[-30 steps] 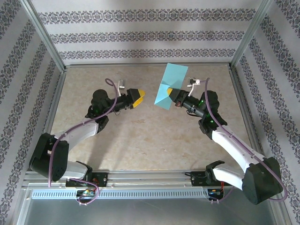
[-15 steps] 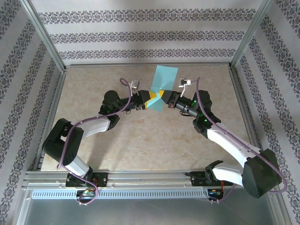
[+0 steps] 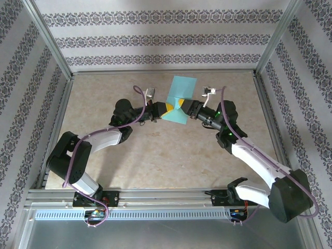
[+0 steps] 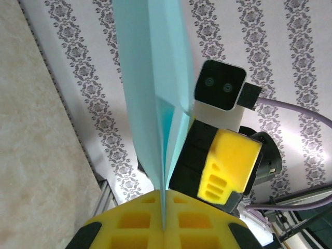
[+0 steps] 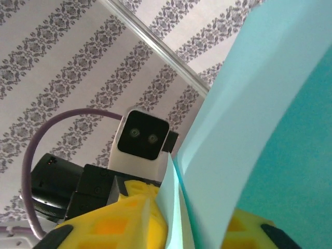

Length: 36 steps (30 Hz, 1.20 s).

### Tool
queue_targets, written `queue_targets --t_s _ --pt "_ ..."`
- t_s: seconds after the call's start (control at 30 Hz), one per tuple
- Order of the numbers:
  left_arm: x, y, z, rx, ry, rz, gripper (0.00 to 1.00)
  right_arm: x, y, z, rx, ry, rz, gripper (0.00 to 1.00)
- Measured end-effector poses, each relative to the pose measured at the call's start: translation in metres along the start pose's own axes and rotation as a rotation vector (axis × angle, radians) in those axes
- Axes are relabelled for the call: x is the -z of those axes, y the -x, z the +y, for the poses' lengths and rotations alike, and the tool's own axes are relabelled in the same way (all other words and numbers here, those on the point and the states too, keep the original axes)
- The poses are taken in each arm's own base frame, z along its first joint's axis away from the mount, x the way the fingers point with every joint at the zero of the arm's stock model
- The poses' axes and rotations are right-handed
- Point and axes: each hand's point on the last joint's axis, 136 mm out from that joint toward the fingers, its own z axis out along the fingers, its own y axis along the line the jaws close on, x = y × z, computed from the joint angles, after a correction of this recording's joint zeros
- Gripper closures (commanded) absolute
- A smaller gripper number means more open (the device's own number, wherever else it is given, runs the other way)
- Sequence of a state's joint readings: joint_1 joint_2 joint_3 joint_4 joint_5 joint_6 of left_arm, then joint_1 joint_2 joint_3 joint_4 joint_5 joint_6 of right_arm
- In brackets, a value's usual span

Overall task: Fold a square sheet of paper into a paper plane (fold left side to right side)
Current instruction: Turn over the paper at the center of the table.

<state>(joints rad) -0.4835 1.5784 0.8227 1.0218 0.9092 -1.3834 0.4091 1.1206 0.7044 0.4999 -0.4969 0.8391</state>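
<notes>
Top view, sheet: the thin teal-blue paper sheet, folded, is held up over the far middle of the beige stone-patterned table, between my left gripper and my right gripper.
Left wrist view, left gripper: clenched on the sheet's lower edge, which rises past the table's far rail.
Right wrist view, right gripper: the sheet runs between my yellow fingers. They do not pinch it.
</notes>
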Motion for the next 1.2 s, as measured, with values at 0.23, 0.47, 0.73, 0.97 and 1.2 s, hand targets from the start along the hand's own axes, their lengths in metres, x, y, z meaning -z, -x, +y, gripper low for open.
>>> queue_targets --t_s 0.23,0.47,0.73,0.97,1.2 --pt "0.014 -0.012 0.004 -0.076 0.208 0.044 1.00 0.042 0.009 -0.024 0.056 -0.184 -0.057 0.37" --pt "0.038 -0.008 0.004 -0.313 0.679 0.099 1.00 0.092 -0.002 -0.088 0.075 -0.566 -0.047 0.17" --pt "0.067 -0.051 0.072 -0.586 1.395 0.456 1.00 0.147 -0.030 -0.151 0.011 -0.876 0.006 0.03" --pt "0.094 -0.066 0.128 -0.701 1.785 0.663 1.00 0.167 -0.033 -0.160 -0.014 -0.928 -0.019 0.02" --pt "0.102 -0.078 0.166 -0.647 1.966 0.669 1.00 0.175 -0.034 -0.164 -0.034 -0.946 -0.037 0.02"
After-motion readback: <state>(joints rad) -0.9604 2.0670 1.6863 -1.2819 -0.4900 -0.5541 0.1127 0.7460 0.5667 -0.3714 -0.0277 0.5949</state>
